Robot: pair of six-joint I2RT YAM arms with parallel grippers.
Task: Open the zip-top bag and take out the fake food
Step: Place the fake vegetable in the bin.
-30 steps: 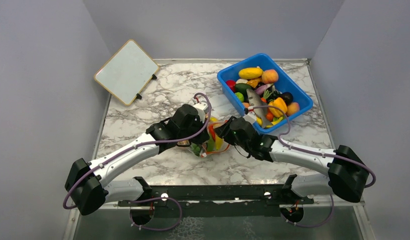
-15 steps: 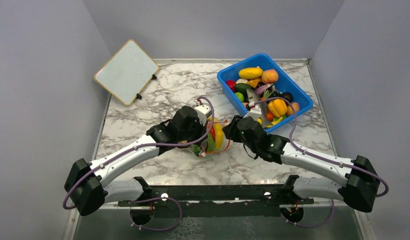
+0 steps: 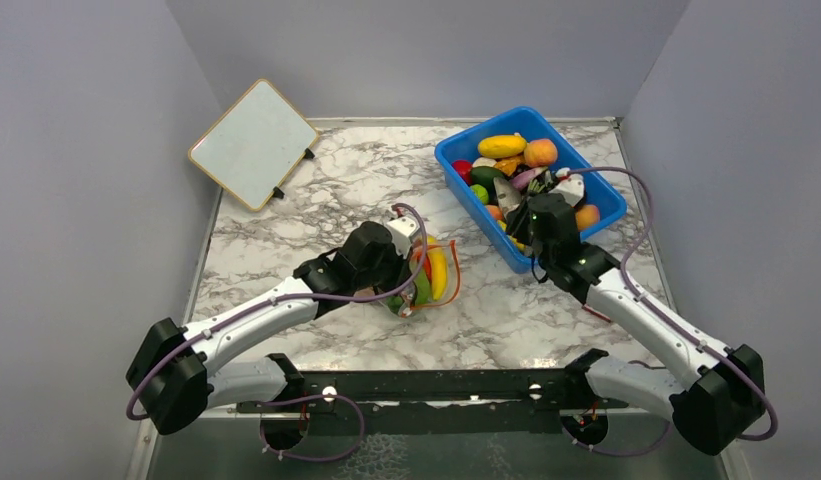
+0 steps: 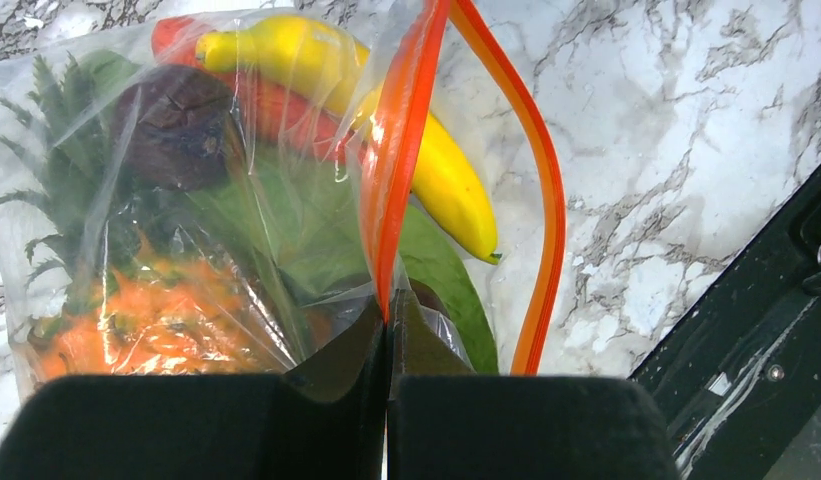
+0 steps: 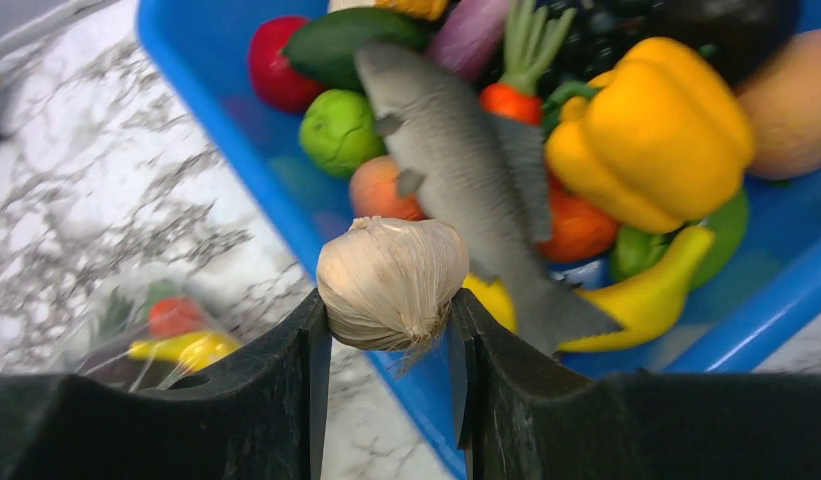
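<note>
Tabletop (image 3: 326, 190): zip-top bag (image 3: 441, 285) well inside edges.

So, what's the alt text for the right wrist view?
The right gripper holds a toy garlic bulb between its two black fingers, over the edge of a blue bin packed with toy food, including a grey fish and a yellow pepper. The zip-top bag lies blurred on the marble table, lower left.

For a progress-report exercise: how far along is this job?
Done: clear plastic zip-top bag opened. In hand: right end effector holds a pale garlic bulb over the blue plastic bin; left end effector pinches the bag. Left: yellow banana, orange pineapple inside.
</note>
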